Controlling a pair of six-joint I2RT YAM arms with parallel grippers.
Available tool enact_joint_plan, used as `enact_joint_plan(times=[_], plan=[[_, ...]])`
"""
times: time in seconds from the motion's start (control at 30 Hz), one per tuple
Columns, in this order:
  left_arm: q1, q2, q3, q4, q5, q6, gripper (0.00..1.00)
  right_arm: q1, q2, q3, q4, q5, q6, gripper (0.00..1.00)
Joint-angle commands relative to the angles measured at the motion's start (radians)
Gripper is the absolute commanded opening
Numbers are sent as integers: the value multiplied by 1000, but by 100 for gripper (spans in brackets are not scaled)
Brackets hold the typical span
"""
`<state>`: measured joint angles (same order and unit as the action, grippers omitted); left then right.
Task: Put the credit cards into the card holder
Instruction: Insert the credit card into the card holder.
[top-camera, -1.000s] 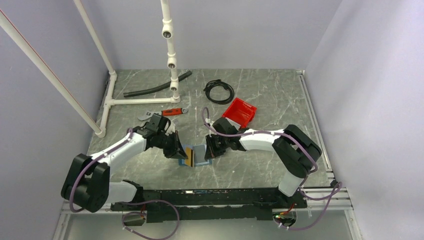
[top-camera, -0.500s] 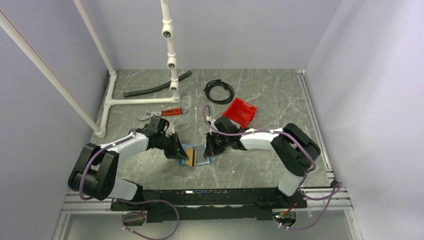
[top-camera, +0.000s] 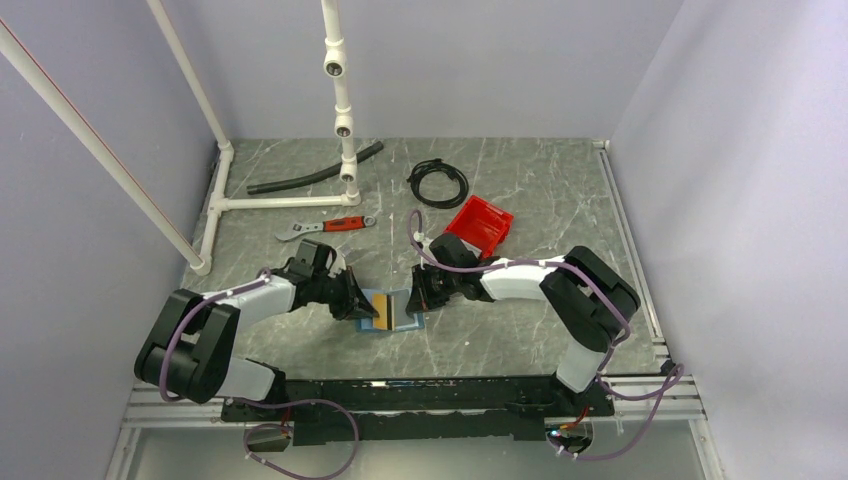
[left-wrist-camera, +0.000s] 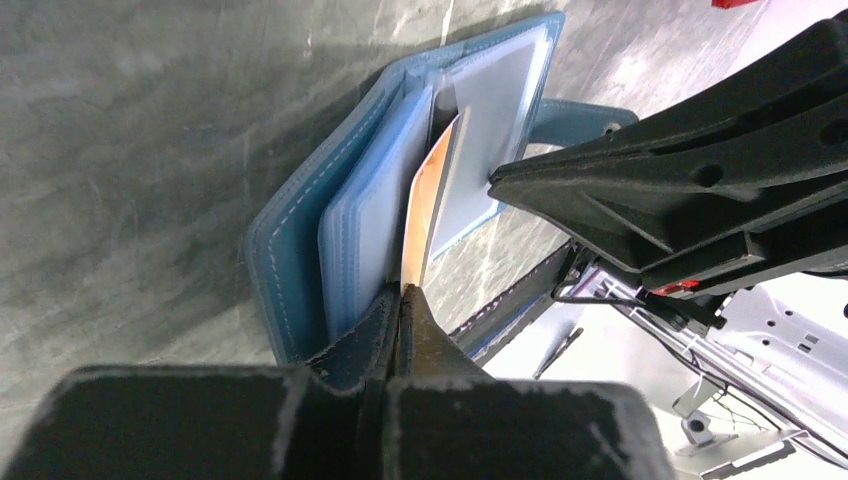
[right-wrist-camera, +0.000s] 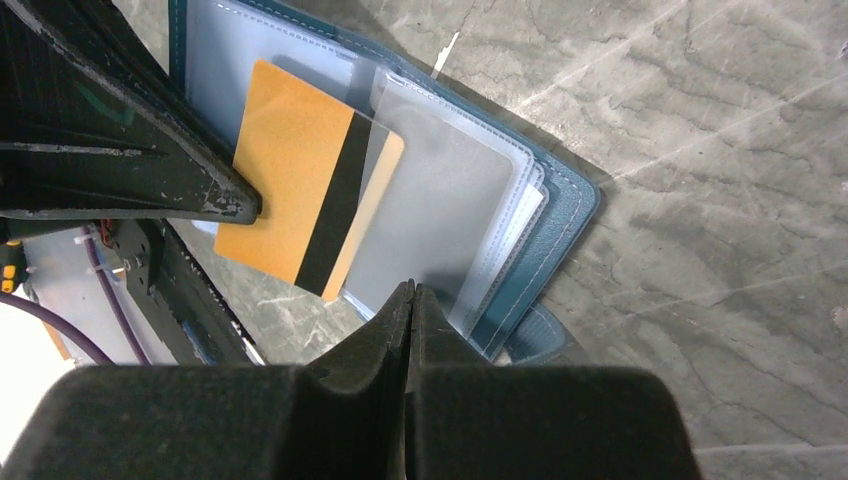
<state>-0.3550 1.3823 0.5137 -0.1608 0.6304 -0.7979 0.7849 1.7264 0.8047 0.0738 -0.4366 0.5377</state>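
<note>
Card insertion, mid-step. The left gripper (left-wrist-camera: 402, 296) is closed on one long edge of the orange card (right-wrist-camera: 285, 200). The card extends straight ahead of its tips, edge-on in the left wrist view. The card holder (left-wrist-camera: 290, 255) lies open on the table (right-wrist-camera: 700, 180) directly beyond those tips, with its clear leaves fanned upward.

The right gripper (right-wrist-camera: 410, 292) is closed as well. Its tips meet at the near edge of a clear pocket (right-wrist-camera: 430, 220), and they appear to pinch that leaf and hold it up, though contact cannot be confirmed. The orange card lies just to the left of the right gripper's tips. The card holder's blue cover shows ahead and to the right of them.

Progress, as judged from these views: the leading edge of the orange card, past its black stripe, sits beneath the clear pocket. Most of the card, stripe included, is outside. It cannot be told whether this edge is inside a pocket mouth or only between two leaves. The orange card therefore counts as partly entered and not seated.

The second, pale card cannot be identified in any view. Grey shapes behind the leaves may be a card or only plastic. Left to do: slide the orange card fully home, release it, and account for the pale card.
</note>
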Motion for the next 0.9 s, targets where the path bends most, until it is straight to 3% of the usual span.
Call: enact_joint_plan(times=[0.0, 0.6, 0.73, 0.87], plan=[[2, -25, -29, 86, -94, -58, 0, -4, 35, -25, -15, 42, -13, 0], [-88, 59, -35, 223, -144, -58, 0, -3, 17, -30, -23, 28, 1, 0], [-102, 73, 0, 165, -174, -13, 0, -3, -47, -19, -116, 123, -27, 0], [-117, 77, 33, 93, -191, 2, 5, -3, -83, -2, -203, 175, -48, 12]])
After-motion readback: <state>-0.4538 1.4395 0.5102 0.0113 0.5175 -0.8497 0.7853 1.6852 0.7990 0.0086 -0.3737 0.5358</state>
